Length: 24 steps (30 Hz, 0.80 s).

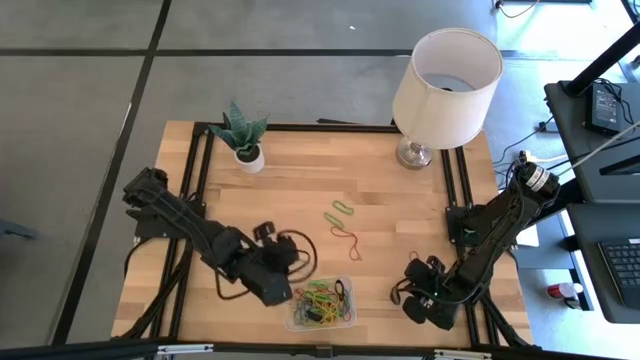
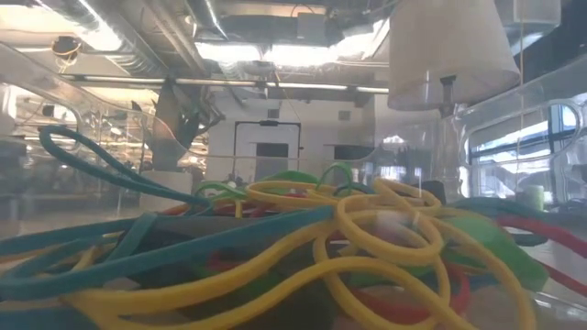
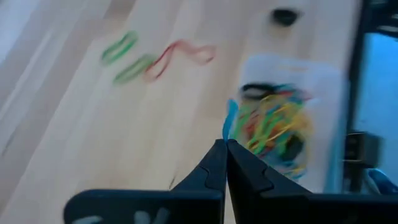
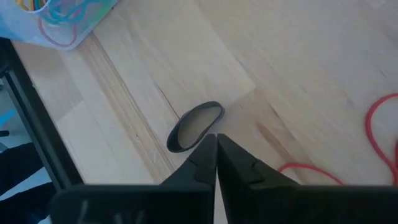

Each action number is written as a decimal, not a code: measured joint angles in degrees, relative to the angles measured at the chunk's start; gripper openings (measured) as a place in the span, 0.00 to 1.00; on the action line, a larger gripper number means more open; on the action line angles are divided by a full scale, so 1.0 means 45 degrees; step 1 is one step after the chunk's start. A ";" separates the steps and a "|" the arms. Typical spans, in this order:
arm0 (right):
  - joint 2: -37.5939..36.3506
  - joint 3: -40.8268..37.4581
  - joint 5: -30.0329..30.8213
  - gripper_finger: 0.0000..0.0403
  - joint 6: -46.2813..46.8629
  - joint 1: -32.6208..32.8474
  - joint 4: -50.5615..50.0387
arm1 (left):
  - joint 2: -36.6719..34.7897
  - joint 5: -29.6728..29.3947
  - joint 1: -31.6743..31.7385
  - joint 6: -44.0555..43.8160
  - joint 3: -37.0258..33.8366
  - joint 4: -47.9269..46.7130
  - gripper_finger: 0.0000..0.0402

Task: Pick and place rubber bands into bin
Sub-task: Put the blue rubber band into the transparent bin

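Observation:
The clear bin (image 1: pixel 322 318) sits at the table's near edge, filled with yellow, teal, green and red rubber bands (image 2: pixel 367 229). Two green bands (image 1: pixel 340 211) and a red band (image 1: pixel 346 240) lie loose mid-table, also seen as green bands (image 3: pixel 124 56) in the left wrist view. My left gripper (image 3: pixel 226 144) is at the bin's left side (image 1: pixel 288 293), shut on a teal band. My right gripper (image 4: pixel 216 138) is low, right of the bin (image 1: pixel 408 292), shut, its tips at the edge of a black band (image 4: pixel 196 126) lying flat on the wood. My left gripper pinches a teal rubber band (image 3: pixel 230 118) between its two fingertips. A short piece of the band shows beyond the tips, over the table just beside the bin. My right gripper stands with its shut tips over the black band's rim (image 4: pixel 210 132); I cannot tell whether they touch it.
A lamp (image 1: pixel 445 75) stands at the far right corner and a small potted plant (image 1: pixel 243 135) at the far left. Black cable (image 1: pixel 300 250) loops by the left arm. More red bands (image 4: pixel 373 124) lie beyond the right gripper. Bare wood lies between the loose bands and the bin.

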 joint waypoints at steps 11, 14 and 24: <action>0.0005 0.0005 0.0024 0.05 0.0078 -0.0005 0.0302 | 0.2957 0.1528 -0.0055 0.3347 0.2596 0.0500 0.00; 0.0010 0.0005 0.0039 0.05 0.0085 -0.0005 0.0401 | 0.3614 0.2314 0.0042 0.3392 0.2596 0.0104 0.00; 0.0010 0.0005 0.0039 0.05 0.0267 -0.0005 0.0481 | 0.5896 0.4809 0.0083 0.4575 0.2596 0.0190 0.01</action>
